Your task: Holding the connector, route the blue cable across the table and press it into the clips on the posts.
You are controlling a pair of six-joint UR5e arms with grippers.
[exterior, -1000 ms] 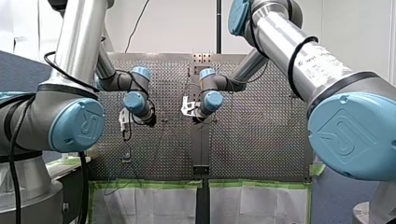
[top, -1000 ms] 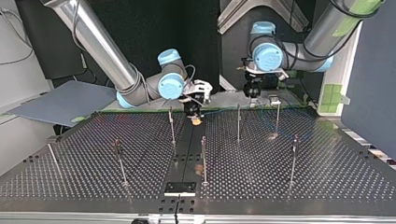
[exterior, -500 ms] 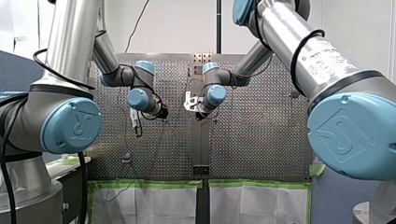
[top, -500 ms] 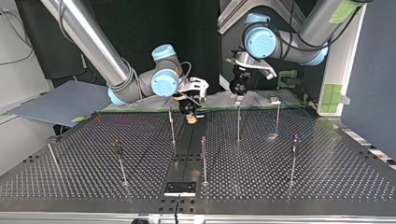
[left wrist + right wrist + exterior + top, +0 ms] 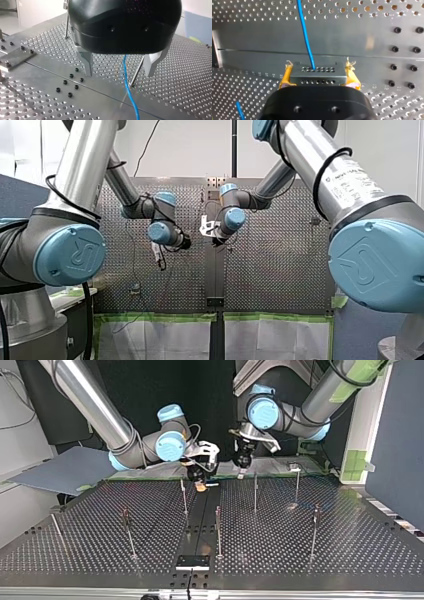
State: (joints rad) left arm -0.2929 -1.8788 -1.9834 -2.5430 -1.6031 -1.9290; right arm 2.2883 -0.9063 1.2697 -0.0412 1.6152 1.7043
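Yellow pads point(image 5: 284, 77) of my right pincer point(image 5: 318, 68) clamp the grey connector point(image 5: 317, 77), so the blue cable point(image 5: 305, 35) leaving it can be towed over the table point(image 5: 362, 37). My left pincer point(image 5: 120, 68) hangs spread wide, metal fingers point(image 5: 87, 63) straddling the cable and a post point(image 5: 137, 73), probably to steer it against that post. Both sit upper centre in the top view.

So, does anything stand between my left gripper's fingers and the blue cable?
The blue cable runs between my left gripper's open fingers, touching neither. A thin post shows between the cable and one finger; its depth is unclear.
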